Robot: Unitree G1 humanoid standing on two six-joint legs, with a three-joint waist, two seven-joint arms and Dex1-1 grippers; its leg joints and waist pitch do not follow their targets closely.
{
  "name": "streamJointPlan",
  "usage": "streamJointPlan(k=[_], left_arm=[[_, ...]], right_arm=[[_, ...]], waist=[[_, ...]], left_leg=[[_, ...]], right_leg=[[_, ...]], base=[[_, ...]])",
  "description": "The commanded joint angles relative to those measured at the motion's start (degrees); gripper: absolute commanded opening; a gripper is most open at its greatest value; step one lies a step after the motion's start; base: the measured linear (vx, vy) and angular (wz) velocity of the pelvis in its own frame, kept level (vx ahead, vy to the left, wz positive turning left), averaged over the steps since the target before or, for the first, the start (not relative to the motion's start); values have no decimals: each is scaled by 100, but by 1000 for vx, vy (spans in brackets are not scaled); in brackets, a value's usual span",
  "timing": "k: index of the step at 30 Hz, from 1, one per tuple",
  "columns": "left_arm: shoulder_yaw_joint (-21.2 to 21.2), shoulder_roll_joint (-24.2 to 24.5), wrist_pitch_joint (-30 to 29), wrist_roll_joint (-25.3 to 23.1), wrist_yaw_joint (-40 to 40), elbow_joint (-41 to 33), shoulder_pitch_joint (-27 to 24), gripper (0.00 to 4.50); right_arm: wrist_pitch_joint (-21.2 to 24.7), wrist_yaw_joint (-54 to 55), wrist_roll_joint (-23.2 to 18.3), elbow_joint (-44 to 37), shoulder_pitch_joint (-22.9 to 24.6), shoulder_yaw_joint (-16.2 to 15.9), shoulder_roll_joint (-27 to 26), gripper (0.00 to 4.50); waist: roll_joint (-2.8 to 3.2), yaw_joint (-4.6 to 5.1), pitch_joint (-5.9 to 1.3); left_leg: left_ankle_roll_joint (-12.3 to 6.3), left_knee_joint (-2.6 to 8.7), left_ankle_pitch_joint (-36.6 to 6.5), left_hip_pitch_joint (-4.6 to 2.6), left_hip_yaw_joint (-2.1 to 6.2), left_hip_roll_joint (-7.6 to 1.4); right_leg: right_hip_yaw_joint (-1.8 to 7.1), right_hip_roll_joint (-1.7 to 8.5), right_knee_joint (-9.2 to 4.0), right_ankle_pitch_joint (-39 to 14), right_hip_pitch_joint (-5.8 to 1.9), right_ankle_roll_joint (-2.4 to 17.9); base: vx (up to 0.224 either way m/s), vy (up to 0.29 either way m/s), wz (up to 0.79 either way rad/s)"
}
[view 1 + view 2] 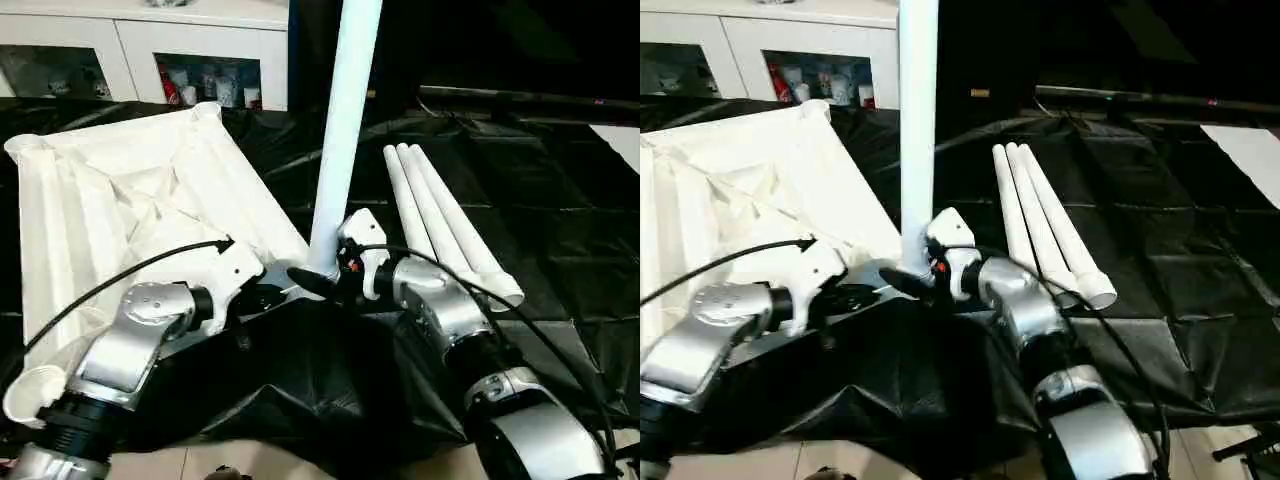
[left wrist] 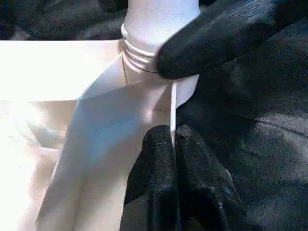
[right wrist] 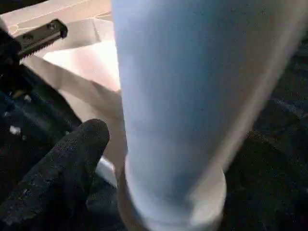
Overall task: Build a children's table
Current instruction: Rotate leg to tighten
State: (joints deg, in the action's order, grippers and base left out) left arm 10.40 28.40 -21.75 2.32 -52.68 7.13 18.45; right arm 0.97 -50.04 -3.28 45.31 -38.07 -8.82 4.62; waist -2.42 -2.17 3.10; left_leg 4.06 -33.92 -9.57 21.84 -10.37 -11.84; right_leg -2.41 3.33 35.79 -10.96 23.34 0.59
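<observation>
Your white tabletop [image 1: 120,210] lies upside down on the black sheet [image 1: 560,250], ribbed underside facing up, with round sockets at its corners. One white leg [image 1: 345,120] stands upright in the corner socket nearest your grippers; its threaded end [image 2: 139,55] sits right at the socket mouth. Your right gripper [image 1: 330,275] is at the base of that leg, with one black fingertip [image 2: 211,38] pressed against the tube just above the threads, but you cannot tell from these views whether its fingers clamp the leg or just touch it. Your left gripper [image 2: 174,144] is pinched closed on the thin edge of the tabletop just beside that same socket, the two black fingers meeting on the plastic wall. Three more legs [image 1: 440,215] lie side by side on the sheet to your right, touching each other, well apart from the tabletop. Behind the tabletop stands a white cabinet [image 1: 150,50] with glass doors.
</observation>
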Motion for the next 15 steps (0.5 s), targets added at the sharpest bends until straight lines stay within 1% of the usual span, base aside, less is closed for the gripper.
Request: streamJointPlan(k=[1, 3, 4, 6, 7, 8, 9, 10, 11, 12, 13, 14, 15], left_arm=[[-58, 97, -35, -83, -12, 160, 14, 0], [-8, 136, 13, -8, -154, 157, 50, 0], [4, 144, 27, 2, -187, 155, 56, 0], [57, 218, -29, 94, -368, 20, 61, 0], [57, 218, -29, 94, -368, 20, 61, 0], [75, 268, -192, 227, -525, -166, 111, 0], [73, 271, -306, 356, -642, -263, 189, 0], [99, 259, -147, 229, -525, -127, 223, 0], [109, 256, -81, 176, -479, -71, 232, 0], [150, 303, 78, 60, -433, 4, 154, 0], [150, 303, 78, 60, -433, 4, 154, 0], [151, 366, 82, 97, -519, -96, 8, 0], [136, 379, 50, 141, -558, -161, -43, 0]], right_arm=[[-24, -96, 14, -173, 68, -67, 111, 449], [-27, -242, 47, -294, 157, -88, 225, 449], [-22, -275, 48, -320, 175, -93, 251, 449], [74, -464, 27, -509, 236, -115, 385, 449], [74, -464, 27, -509, 236, -115, 385, 449], [199, -661, -54, -686, 217, -95, 511, 449], [253, -844, -160, -733, 144, -47, 603, 449], [156, -928, -196, -579, 87, -19, 610, 449], [118, -952, -205, -523, 71, -14, 611, 449], [-39, -904, -131, -283, 41, -52, 569, 449], [-39, -904, -131, -283, 41, -52, 569, 449], [-84, -751, -60, -153, 44, -56, 490, 449], [-57, -687, -66, -147, 47, -32, 456, 449]], waist=[[125, -45, -368], [116, -41, -367], [102, -42, -364], [102, -39, -374], [65, -42, -379], [14, -26, -372], [-303, -59, -359], [-143, -124, -343], [-128, -112, -341], [-93, -107, -314], [-146, -78, -310], [-130, -110, -320], [-148, -100, -322]], left_leg=[[24, 416, -1334, -123, 43, -139], [25, 413, -1339, -117, 42, -138], [13, 408, -1342, -118, 37, -137], [-1, 409, -1279, -115, 44, -143], [-34, 399, -1225, -117, 40, -142], [-61, 403, -1193, -106, 32, -141], [-202, 393, -1015, -51, 40, -142], [-170, 390, -1069, -150, 12, -170], [-150, 395, -1085, -151, 20, -182], [17, 431, -1320, -152, 42, -186], [50, 440, -1423, -147, 34, -176], [83, 433, -1501, -161, 42, -175], [98, 435, -1468, -144, 43, -175]], right_leg=[[231, 378, -378, -611, -265, 1320], [235, 382, -376, -613, -271, 1348], [240, 383, -384, -647, -274, 1335], [235, 382, -371, -608, -282, 1335], [234, 383, -357, -579, -287, 1347], [234, 375, -366, -584, -288, 1341], [221, 423, -320, -873, -343, 1228], [252, 451, -390, -1089, -225, 1201], [243, 441, -393, -1070, -219, 1219], [226, 409, -384, -1112, -200, 1195], [226, 397, -403, -1164, -206, 1182], [242, 423, -398, -1204, -207, 1175], [247, 430, -394, -1170, -222, 1184]], base=[[0, 0, 0], [0, 0, 0], [0, 0, 0], [0, 0, 0], [0, 0, 0], [0, 0, 0], [0, 0, 0], [0, 0, 0], [0, 0, 0], [0, 0, 0], [0, 0, 0], [0, 0, 0], [0, 0, 0]])
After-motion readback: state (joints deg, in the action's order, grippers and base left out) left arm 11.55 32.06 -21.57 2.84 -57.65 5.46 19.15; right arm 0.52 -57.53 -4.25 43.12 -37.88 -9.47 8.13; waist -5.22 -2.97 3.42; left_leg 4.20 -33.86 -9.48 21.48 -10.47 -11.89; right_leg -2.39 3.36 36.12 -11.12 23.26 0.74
